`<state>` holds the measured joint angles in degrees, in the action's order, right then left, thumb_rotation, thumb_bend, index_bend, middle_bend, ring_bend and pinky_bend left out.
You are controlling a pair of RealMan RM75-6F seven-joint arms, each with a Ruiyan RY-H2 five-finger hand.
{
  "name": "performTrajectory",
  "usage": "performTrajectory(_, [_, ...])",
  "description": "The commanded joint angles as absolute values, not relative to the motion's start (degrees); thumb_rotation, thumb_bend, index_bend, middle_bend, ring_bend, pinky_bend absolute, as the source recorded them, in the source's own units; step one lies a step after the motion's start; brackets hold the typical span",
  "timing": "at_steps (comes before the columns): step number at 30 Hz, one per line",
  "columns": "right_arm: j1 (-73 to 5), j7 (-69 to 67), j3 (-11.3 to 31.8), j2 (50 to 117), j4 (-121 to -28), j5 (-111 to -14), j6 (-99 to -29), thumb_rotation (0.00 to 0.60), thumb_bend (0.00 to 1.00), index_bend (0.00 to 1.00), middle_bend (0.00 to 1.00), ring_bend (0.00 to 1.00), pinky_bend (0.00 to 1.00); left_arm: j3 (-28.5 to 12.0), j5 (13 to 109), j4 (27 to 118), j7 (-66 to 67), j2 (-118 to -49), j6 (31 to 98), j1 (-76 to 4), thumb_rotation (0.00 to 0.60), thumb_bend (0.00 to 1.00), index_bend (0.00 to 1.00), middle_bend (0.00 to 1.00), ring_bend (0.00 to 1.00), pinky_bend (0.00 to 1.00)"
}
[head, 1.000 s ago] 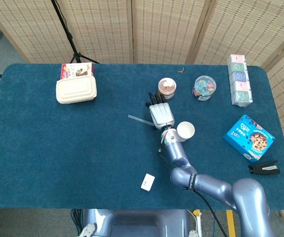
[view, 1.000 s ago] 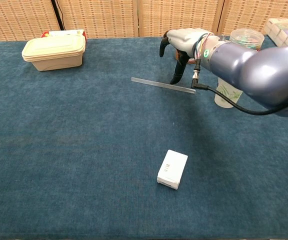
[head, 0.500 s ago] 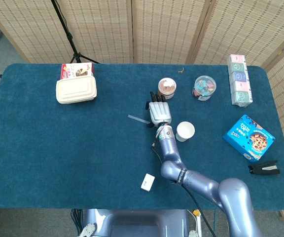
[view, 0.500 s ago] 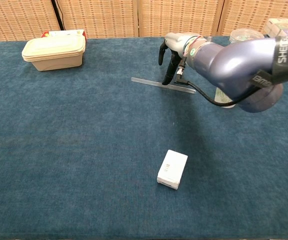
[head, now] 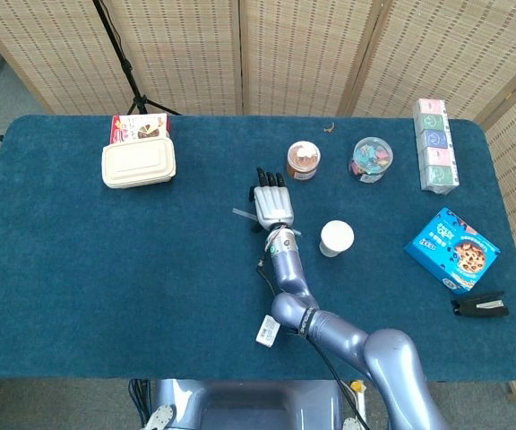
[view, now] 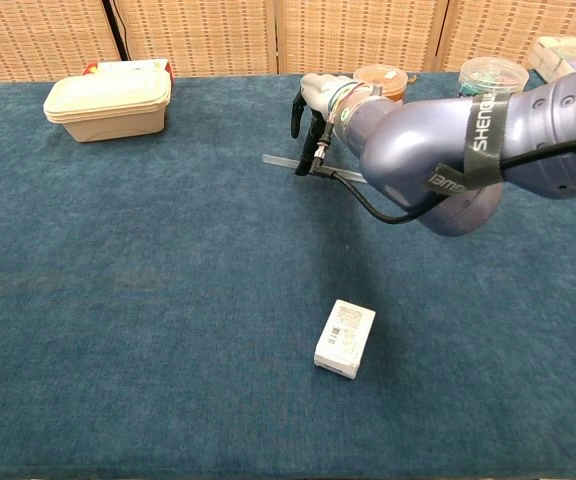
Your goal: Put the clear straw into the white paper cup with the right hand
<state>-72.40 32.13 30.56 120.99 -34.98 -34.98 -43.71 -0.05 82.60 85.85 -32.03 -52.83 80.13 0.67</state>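
Straw: thin clear plastic tube

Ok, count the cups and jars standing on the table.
3. A white cup right of the robot hand, a brown-lidded jar behind it, and a clear tub further right. None seems hidden.

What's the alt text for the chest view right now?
The right hand hangs fingers-down over the clear straw lying on the blue table. A small white box lies nearer the camera, a beige lidded container at far left.
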Motion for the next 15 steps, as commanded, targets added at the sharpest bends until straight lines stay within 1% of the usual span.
performTrajectory(1, [-73.2,31.8,31.1,122.0,-33.1,-35.1,-42.8,0.6,0.0,0.41,0.0,0.0,0.0,0.0,82.6,85.8,-32.1,-52.9,80.1,0.7,0.6,0.0,0.0,0.0,0.0,0.0])
performTrajectory(11, [-74.7,31.9,32.4,123.9,-28.3,-34.6,-40.1,0.6,0.01,0.42,0.0,0.0,0.0,-0.1,82.3,85.5,-32.6,-52.9,79.6,0.6,0.6,0.0,0.0,0.0,0.0,0.0])
performTrajectory(13, [-74.9,32.1,32.7,124.2,-27.2,-34.5,-39.4,0.6,0.04,0.43,0.0,0.0,0.0,-0.2,82.2,85.4,-32.7,-52.8,79.4,0.5,0.6,0.0,0.0,0.0,0.0,0.0])
performTrajectory(15, [-75.0,32.0,32.9,124.4,-26.7,-34.4,-38.9,0.6,0.12,0.44,0.0,0.0,0.0,-0.2,82.2,85.4,-32.7,-52.8,79.3,0.5,0.6,0.0,0.0,0.0,0.0,0.0])
